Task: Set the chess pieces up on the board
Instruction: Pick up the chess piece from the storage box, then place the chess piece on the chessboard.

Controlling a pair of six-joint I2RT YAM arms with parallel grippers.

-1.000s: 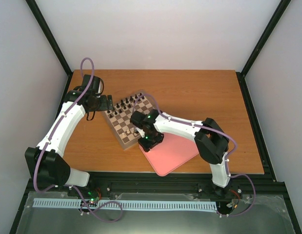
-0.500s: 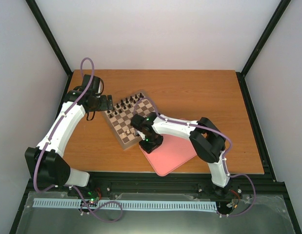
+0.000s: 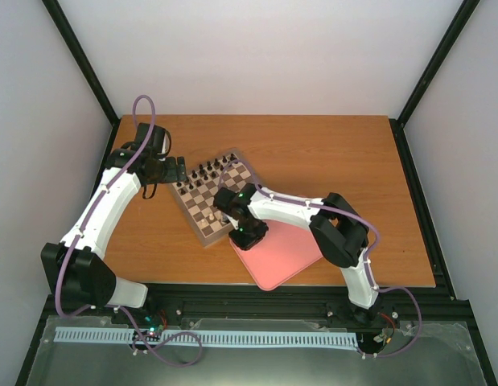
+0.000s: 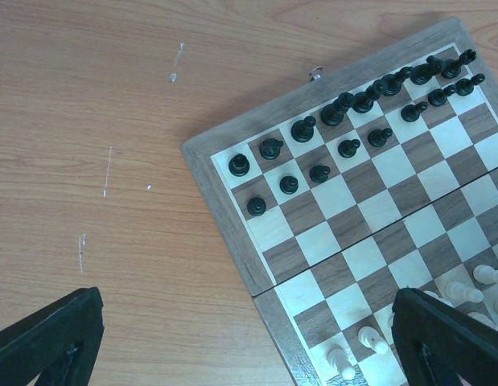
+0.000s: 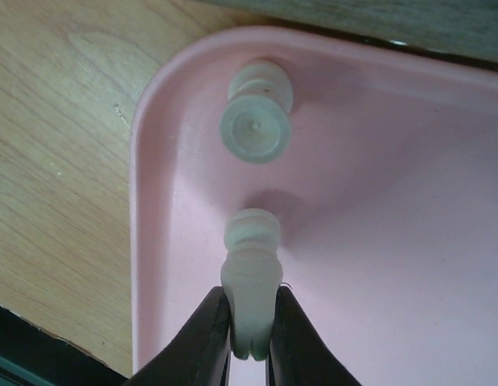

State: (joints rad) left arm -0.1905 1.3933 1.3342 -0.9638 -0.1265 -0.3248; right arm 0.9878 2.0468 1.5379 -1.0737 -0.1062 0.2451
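The right gripper is nearly closed, pinching a cream piece in a pink tray near its corner. The piece's near end is visible between the fingers. A 2nd cream piece lies just beyond, apart from it. The left gripper hangs wide and holds nothing above the tabletop and the board. Black pieces stand in 2 rows. A few more cream pieces are cut off at the frame's edge. From above, the right arm covers the grasp.
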